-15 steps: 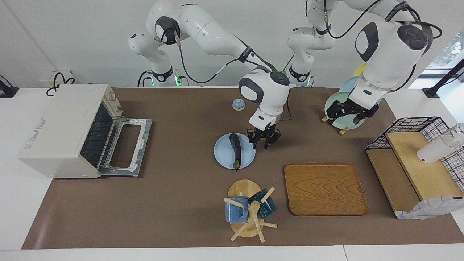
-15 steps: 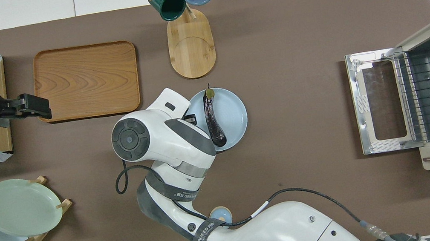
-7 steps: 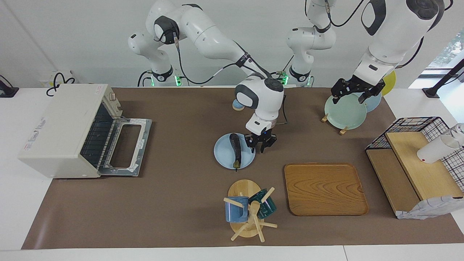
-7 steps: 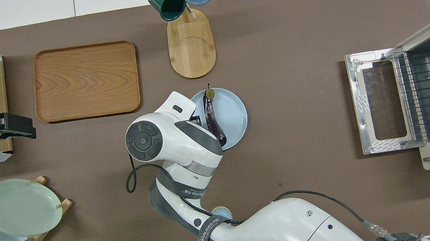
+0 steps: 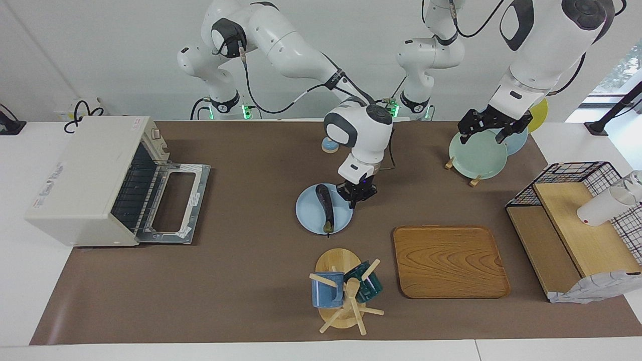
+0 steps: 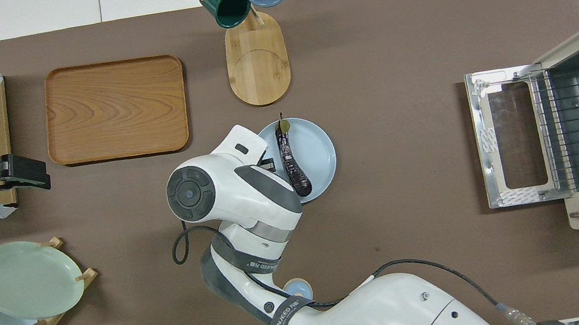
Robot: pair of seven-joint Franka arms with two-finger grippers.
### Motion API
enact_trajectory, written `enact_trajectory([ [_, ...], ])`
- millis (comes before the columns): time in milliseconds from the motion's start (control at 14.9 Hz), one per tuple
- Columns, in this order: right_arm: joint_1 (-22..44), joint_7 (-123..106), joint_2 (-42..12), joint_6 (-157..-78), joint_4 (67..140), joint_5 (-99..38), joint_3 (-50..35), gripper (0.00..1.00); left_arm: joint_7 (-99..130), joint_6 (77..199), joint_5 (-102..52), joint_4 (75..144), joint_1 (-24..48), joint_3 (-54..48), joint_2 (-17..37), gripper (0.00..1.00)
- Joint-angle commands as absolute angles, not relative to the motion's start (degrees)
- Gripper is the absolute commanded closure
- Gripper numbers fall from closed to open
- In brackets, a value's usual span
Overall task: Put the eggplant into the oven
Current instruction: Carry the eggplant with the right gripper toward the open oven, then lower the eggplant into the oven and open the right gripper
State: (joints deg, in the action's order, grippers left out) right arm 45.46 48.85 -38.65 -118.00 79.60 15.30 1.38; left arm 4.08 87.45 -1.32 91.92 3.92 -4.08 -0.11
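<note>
Right hand [image 5: 357, 196] has lowered to the plate [image 5: 311, 220] edge, fingers together, holding it. Eggplant [image 5: 325, 201] lies on the plate just beside it, toward the oven [image 5: 85, 180], long axis pointing away from the robots. Left hand [image 5: 489, 125] waits.

A long white desk [image 5: 20, 281] is covered by a wide brown rectangular mat [image 5: 241, 281]. A plain white wall [image 5: 100, 50] is seen at the robots' end, with a bright window [image 5: 619, 70] beside it.

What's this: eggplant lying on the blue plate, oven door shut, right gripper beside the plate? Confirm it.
Not quite. The oven has its door folded down open, rack exposed, as the facing view shows. The eggplant does lie on the blue plate, with the right gripper beside it.
</note>
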Motion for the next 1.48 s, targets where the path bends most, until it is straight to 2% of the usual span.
enact_trajectory([
  [0, 44.6, 46.4, -33.9, -110.2, 80.9, 18.6, 1.1, 1.00, 3.5, 84.9, -0.4, 89.6, 3.2, -4.7, -0.1, 0.00],
  [202, 41.9, 46.3, -28.8, -101.3, 81.8, 18.6, 1.5, 1.00, 3.5, 85.2, -0.4, 89.8, 3.3, -4.7, -0.2, 0.00],
  [269, 39.9, 46.5, -26.7, -100.5, 83.2, 18.6, 1.6, 1.00, 3.5, 85.5, -0.6, 89.8, 3.2, -4.7, -0.1, 0.00],
  [538, 27.7, 45.5, -15.2, -102.6, 96.6, 18.0, 1.4, 1.00, 3.5, 85.6, -0.8, 89.9, 3.0, -4.7, -0.2, 0.00],
  [672, 21.6, 39.1, -8.7, -106.5, 104.4, 17.9, 1.4, 1.00, 3.5, 85.7, -0.8, 89.9, 2.8, -4.6, -0.4, 0.00],
  [806, 14.7, 32.8, -4.7, -108.7, 109.5, 17.7, 1.3, 1.00, 3.9, 87.0, -0.7, 90.5, 2.8, -4.5, -0.3, 0.00],
  [1142, 5.0, 22.7, -1.3, -109.2, 114.0, 14.8, 1.4, 1.00, 4.0, 87.7, -0.7, 92.0, 2.7, -4.3, -0.8, 0.00],
  [1411, -0.9, 15.7, -0.1, -115.3, 118.9, 14.7, 1.4, 1.00, 4.0, 88.0, -0.7, 92.0, 2.8, -4.3, -0.8, 0.00],
])
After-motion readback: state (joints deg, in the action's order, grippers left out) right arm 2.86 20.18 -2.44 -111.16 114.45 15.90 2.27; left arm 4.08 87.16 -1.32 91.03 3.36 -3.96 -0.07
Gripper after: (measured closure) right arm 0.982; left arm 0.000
